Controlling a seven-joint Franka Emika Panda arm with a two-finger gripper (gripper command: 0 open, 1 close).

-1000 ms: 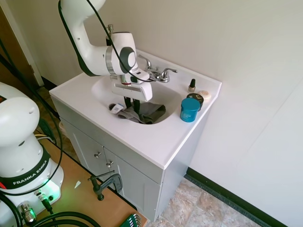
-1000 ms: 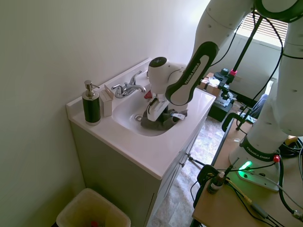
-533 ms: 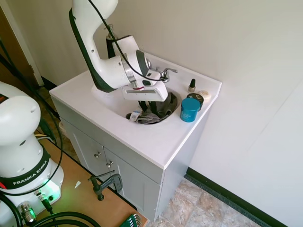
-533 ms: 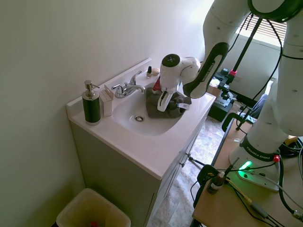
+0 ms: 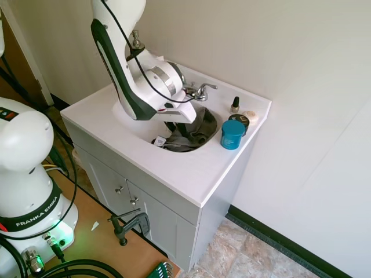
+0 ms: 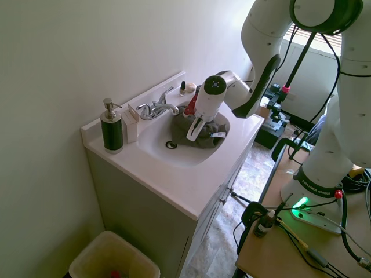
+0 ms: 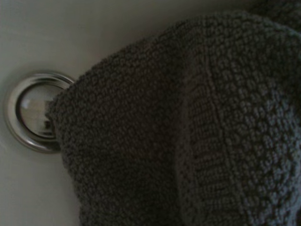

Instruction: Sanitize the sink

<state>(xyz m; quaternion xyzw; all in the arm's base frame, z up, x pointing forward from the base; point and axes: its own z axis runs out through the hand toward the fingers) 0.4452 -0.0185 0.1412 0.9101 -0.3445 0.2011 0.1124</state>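
My gripper (image 6: 193, 132) is clenched on the dark cloth (image 6: 203, 132), pressing it on the sink (image 6: 152, 139) wall, the drain (image 6: 170, 145) just beside its edge, faucet-side.

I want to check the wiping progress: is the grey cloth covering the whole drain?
No, in the wrist view the cloth overlaps only one edge of the drain.

I see a dark grey knobbly cloth (image 7: 188, 136) on the glossy white sink (image 6: 156, 145), beside its chrome drain (image 7: 33, 110).
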